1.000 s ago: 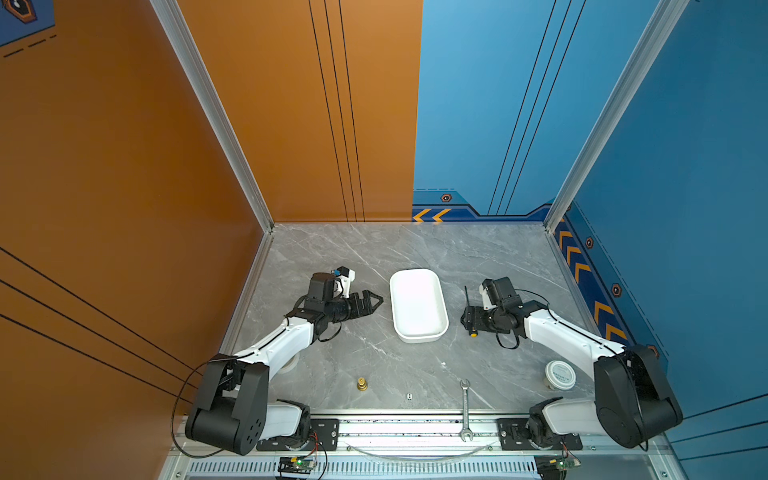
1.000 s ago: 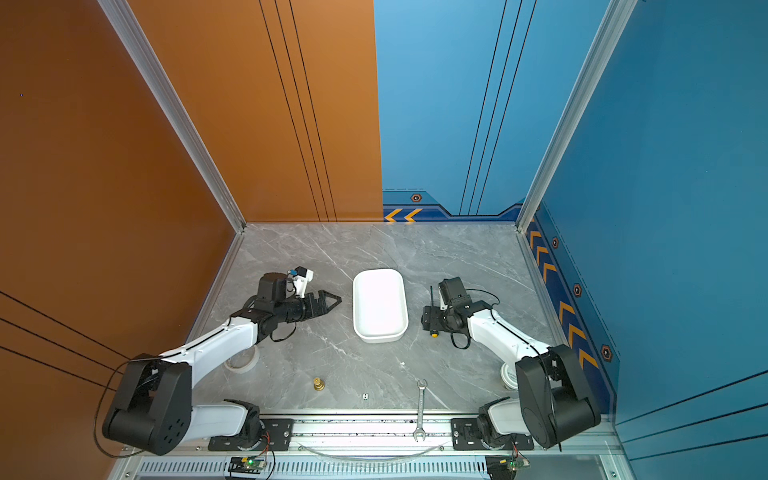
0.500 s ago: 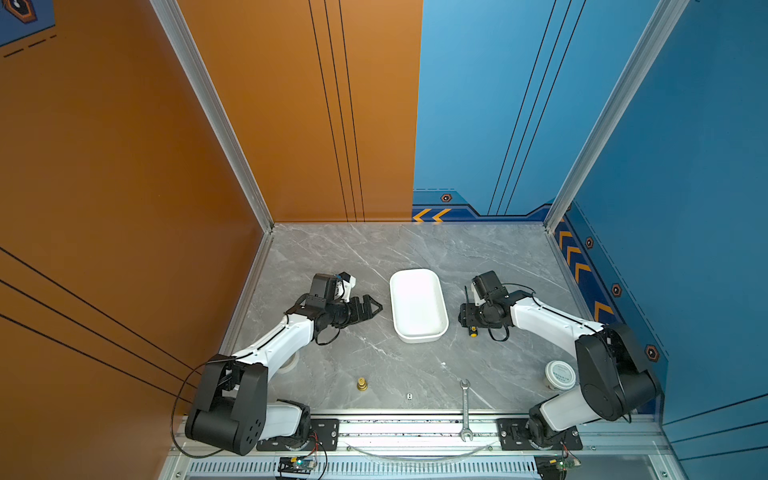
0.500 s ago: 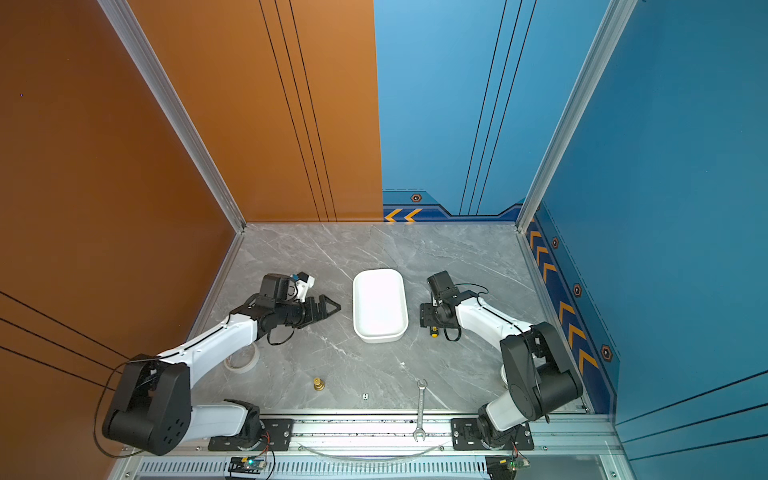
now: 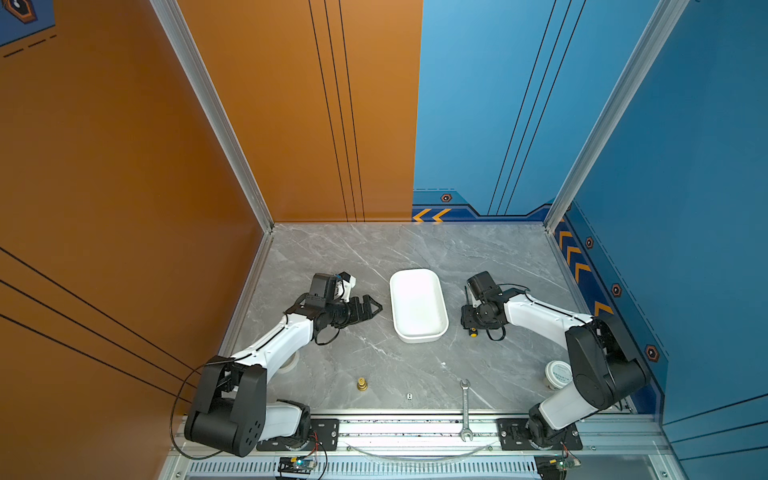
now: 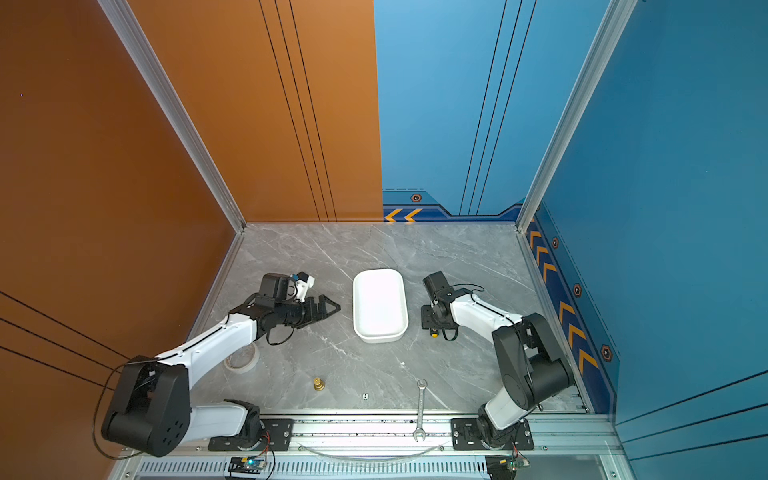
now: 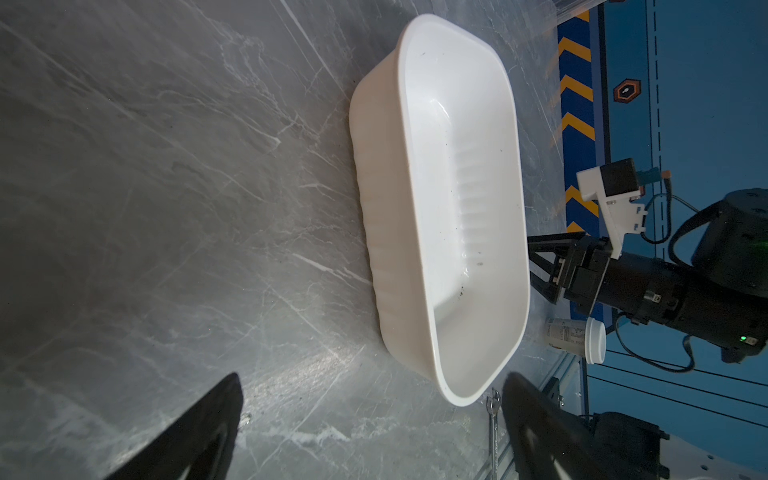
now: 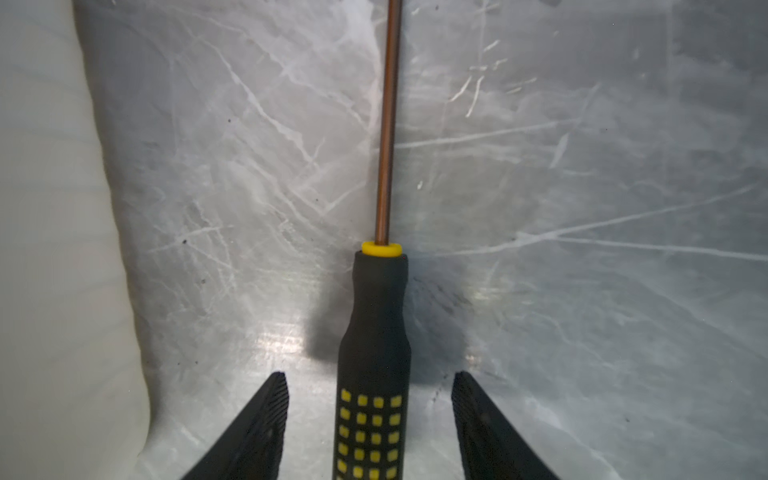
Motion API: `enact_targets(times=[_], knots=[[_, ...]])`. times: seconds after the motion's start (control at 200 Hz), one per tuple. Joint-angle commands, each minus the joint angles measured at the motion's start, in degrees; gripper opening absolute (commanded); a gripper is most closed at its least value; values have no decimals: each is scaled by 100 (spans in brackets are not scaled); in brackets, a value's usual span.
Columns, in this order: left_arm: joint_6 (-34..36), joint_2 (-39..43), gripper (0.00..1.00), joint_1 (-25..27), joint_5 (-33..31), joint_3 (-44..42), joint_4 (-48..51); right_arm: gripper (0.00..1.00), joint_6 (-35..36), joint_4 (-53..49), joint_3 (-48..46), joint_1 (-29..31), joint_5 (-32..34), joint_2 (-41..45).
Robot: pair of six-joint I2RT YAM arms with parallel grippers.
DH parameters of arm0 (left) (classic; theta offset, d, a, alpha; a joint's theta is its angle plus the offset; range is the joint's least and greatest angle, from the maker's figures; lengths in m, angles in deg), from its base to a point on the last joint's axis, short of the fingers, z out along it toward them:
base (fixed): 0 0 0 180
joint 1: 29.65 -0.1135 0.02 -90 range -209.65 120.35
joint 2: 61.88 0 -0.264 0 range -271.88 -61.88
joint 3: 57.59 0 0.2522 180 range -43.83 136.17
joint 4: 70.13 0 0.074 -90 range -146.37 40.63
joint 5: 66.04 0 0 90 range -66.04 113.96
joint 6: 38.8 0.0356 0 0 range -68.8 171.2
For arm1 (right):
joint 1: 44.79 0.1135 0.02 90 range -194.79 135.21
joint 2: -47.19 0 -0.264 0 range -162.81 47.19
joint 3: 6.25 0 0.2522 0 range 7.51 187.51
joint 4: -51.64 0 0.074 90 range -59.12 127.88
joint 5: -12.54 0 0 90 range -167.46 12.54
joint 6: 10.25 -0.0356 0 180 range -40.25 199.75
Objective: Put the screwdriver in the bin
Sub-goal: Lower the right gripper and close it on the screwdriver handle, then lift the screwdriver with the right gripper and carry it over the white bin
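Right gripper [image 5: 471, 319] is still above the one screwdriver [image 5: 473, 332], lying on the table [image 5: 374, 365] beside the one white bin [image 5: 417, 303], in both top views | left wrist: left gripper [image 7: 370, 407] spread, facing bin | right wrist: handle between two spread fingers [image 8: 266, 419], gaps either side.

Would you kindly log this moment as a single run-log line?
right gripper: open, straddling screwdriver handle, no contact | left gripper: open, empty | screwdriver: on table beside bin | bin: empty
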Motion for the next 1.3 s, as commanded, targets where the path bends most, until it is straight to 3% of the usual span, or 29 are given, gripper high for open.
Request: enact_targets(times=[0.0, 0.245, 0.606, 1.022, 1.142, 1.292], knots=[[107, -37, 98, 45, -55, 199, 124, 58, 26, -186, 167, 57, 197, -82], [112, -55, 98, 52, -48, 205, 125, 47, 53, -195, 254, 77, 153, -209], [130, -72, 98, 48, -54, 194, 312, 41, 53, -218, 304, 101, 177, -333], [142, -60, 98, 54, -52, 194, 317, 28, 44, -292, 369, 101, 264, -504], [144, -72, 98, 57, -81, 203, 327, 21, 44, -309, 369, 101, 281, -500], [141, -72, 98, 61, -73, 203, 329, 5, 53, -349, 400, 101, 302, -494]])
